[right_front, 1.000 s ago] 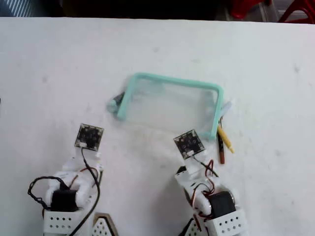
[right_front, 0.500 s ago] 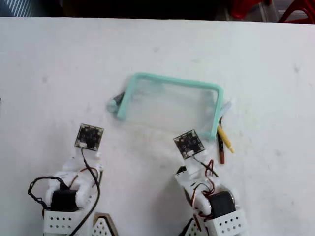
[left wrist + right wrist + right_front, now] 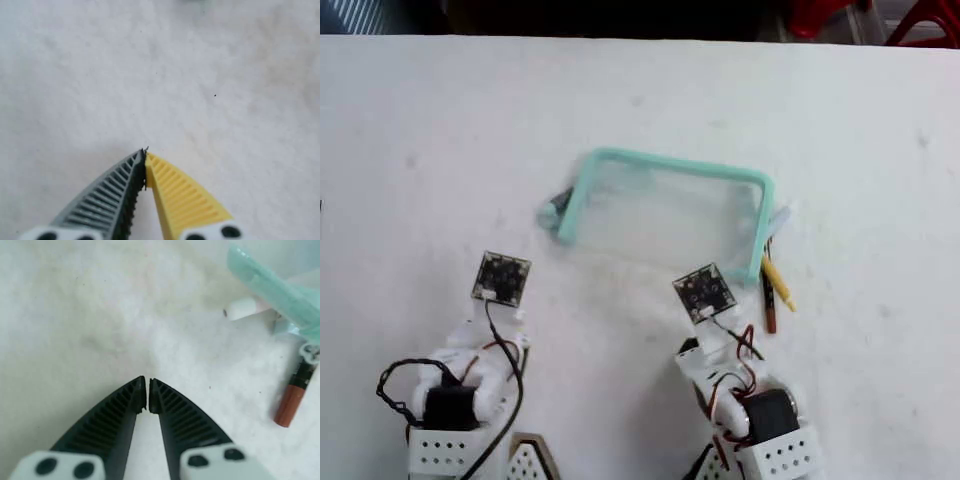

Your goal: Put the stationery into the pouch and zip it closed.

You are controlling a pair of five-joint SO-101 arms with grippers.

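On my left, the left arm (image 3: pixel 470 370) sits at the near edge of the white table (image 3: pixel 440 120), well apart from everything I have to pack. Its wrist camera shows me the left claw (image 3: pixel 145 154) over bare tabletop, the grey finger and the yellow finger pressed together at their tips with nothing between them. Toward the middle of the table, farther out, lies the pouch (image 3: pixel 670 163), clear with a mint-green edge, flat on the surface; a small dark piece sits at its left corner, and I cannot tell what it is. The right arm (image 3: pixel 750 400) is at the near edge just this side of the pouch's right end. The right claw (image 3: pixel 148 391) hangs above bare table, its two black fingers closed tip to tip and holding nothing. Farthest right, the stationery lies outside the pouch, along its right edge: a white pen (image 3: pixel 781 214) pokes out at the green corner, and nearer to me a yellow pen (image 3: pixel 777 281) and a brown pen (image 3: pixel 770 308) lie just beside each other.
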